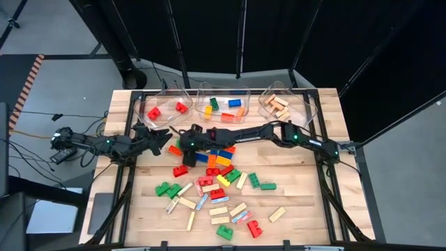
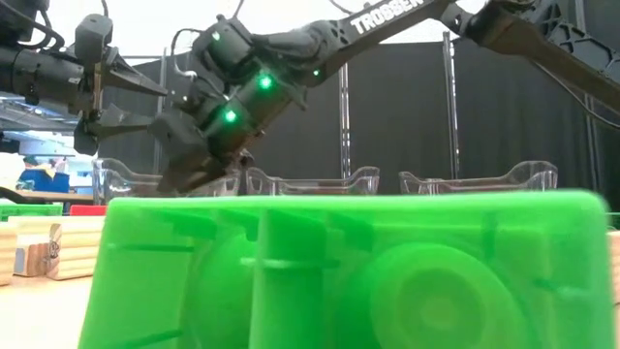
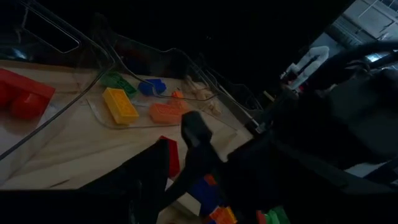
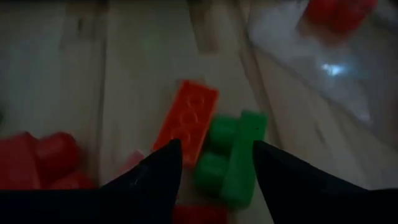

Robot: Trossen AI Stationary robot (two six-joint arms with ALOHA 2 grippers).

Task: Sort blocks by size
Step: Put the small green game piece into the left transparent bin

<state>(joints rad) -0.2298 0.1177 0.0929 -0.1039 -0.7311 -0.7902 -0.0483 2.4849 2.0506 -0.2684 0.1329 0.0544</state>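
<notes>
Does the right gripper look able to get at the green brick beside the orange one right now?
Probably yes: the right gripper is open right above the green brick, nothing covering it, though the orange brick lies close alongside.

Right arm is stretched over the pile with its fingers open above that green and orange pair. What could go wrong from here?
1. In the right wrist view the right gripper straddles a green brick that touches an orange brick, so closing may catch or shove both.
2. The left gripper hangs close to the right gripper in the high view, so the arms could collide.
3. The clear bins sit just behind, and a swing could knock one.
</notes>
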